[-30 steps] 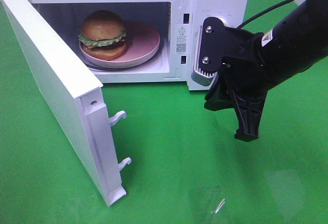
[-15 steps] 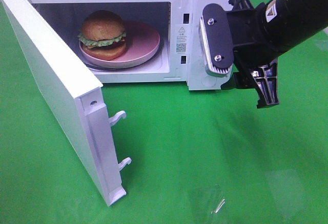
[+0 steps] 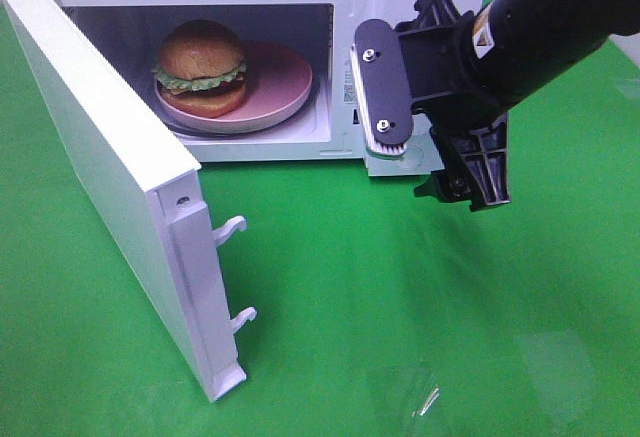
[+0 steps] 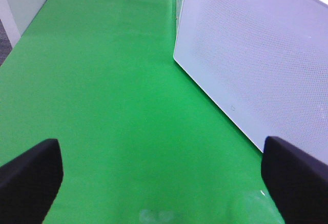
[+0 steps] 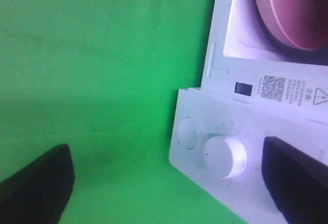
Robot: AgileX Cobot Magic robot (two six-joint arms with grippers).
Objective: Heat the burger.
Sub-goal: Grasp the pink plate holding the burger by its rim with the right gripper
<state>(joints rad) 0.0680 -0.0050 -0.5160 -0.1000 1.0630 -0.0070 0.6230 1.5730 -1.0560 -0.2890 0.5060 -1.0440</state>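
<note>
Right gripper (image 3: pixel 466 183) shifted toward microwave (image 3: pixel 352 17); burger (image 3: pixel 200 67) inside, apart.

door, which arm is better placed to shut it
Left, probably. Its wrist view shows the door close beside the open left gripper, outer face ready to push. The right gripper faces the dial, away from the door.
</note>
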